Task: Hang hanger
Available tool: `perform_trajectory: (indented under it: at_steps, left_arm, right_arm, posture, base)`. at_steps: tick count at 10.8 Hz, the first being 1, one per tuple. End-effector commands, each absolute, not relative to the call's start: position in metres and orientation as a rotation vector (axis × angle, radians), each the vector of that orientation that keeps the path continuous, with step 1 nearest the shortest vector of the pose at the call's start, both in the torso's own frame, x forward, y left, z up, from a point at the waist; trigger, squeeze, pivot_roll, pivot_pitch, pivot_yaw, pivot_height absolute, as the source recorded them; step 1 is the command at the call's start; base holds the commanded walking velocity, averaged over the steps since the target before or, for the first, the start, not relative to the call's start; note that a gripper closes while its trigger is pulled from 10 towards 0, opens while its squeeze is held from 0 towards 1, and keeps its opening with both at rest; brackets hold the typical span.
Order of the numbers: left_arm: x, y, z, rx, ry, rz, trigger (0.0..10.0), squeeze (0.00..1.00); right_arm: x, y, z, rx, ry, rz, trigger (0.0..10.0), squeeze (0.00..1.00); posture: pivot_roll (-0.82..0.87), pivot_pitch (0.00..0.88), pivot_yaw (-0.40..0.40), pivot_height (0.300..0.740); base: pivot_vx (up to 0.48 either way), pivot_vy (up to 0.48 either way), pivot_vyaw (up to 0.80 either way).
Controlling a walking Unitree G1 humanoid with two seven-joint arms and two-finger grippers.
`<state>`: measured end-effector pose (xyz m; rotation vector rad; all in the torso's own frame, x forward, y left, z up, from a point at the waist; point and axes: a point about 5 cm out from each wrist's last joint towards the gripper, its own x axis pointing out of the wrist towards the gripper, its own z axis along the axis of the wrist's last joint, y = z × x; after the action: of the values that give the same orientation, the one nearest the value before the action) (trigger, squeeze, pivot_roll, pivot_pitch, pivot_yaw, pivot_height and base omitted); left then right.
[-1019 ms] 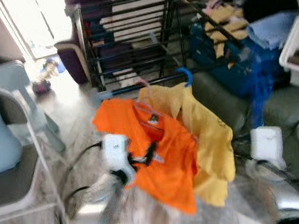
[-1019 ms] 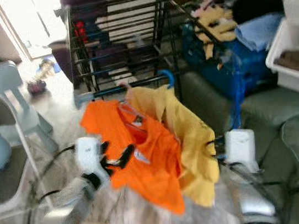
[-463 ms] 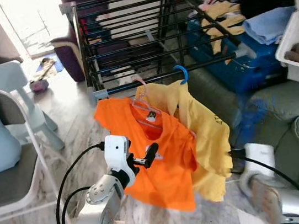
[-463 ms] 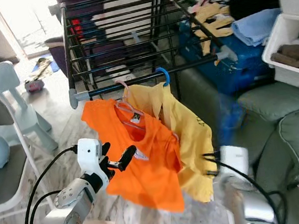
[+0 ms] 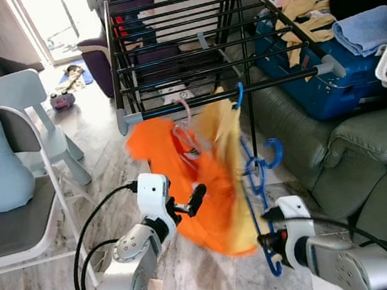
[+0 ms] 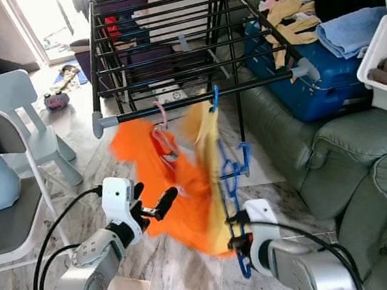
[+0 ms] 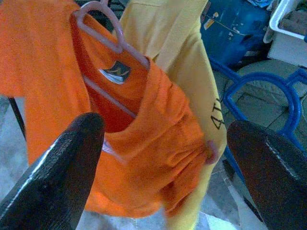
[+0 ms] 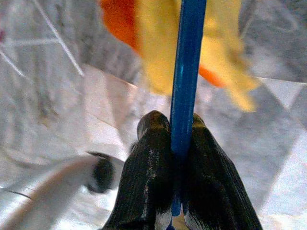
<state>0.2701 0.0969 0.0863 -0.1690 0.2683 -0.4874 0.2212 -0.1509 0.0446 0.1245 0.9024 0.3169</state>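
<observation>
Marble floor (image 5: 108,150); black drying rack (image 5: 171,40) between a grey chair (image 5: 23,212) and a green sofa (image 5: 354,158). Orange shirt (image 5: 185,189) and yellow shirt (image 5: 227,154) hang blurred from the front rail. Right wrist view: right gripper (image 8: 175,143) clamped on the blue hanger (image 5: 259,179), below the rail. Left gripper (image 7: 163,158) spread wide, empty, facing the orange shirt.
</observation>
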Motion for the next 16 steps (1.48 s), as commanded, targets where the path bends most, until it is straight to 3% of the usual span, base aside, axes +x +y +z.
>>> perform_trajectory:
  at_steps: [1,3,6,11,16]
  left_arm:
    - [0.271,0.098,0.085,-0.161,0.278,-0.492,10.0,0.0]
    - [0.271,0.098,0.086,-0.173,0.268,-0.501,10.0,0.0]
    - [0.271,0.102,0.088,-0.18,0.261,-0.51,10.0,0.0]
    - [0.273,0.112,0.086,-0.165,0.267,-0.502,10.0,0.0]
    - [0.269,0.106,0.084,-0.167,0.281,-0.522,10.0,0.0]
  right_arm:
    - [0.231,-0.168,0.048,0.017,0.833,0.223,10.0,0.0]
    - [0.246,-0.203,0.056,-0.03,0.771,0.051,10.0,0.0]
    - [0.245,-0.234,0.056,-0.12,0.754,-0.002,10.0,0.0]
    - [0.246,-0.232,0.046,-0.12,0.76,0.005,10.0,0.0]
    - [0.258,-0.257,0.055,-0.137,0.682,-0.154,10.0,0.0]
  posture:
    - [-0.18,0.0,0.016,0.74]
    - [-0.18,0.0,0.018,0.74]
    - [-0.18,0.0,0.022,0.74]
    - [-0.18,0.0,0.025,0.74]
    - [-0.18,0.0,0.029,0.74]
  base:
    - [0.0,0.0,0.0]
    - [0.0,0.0,0.0]
    - [0.0,0.0,0.0]
    - [0.324,0.0,0.0]
    - [0.325,0.0,0.0]
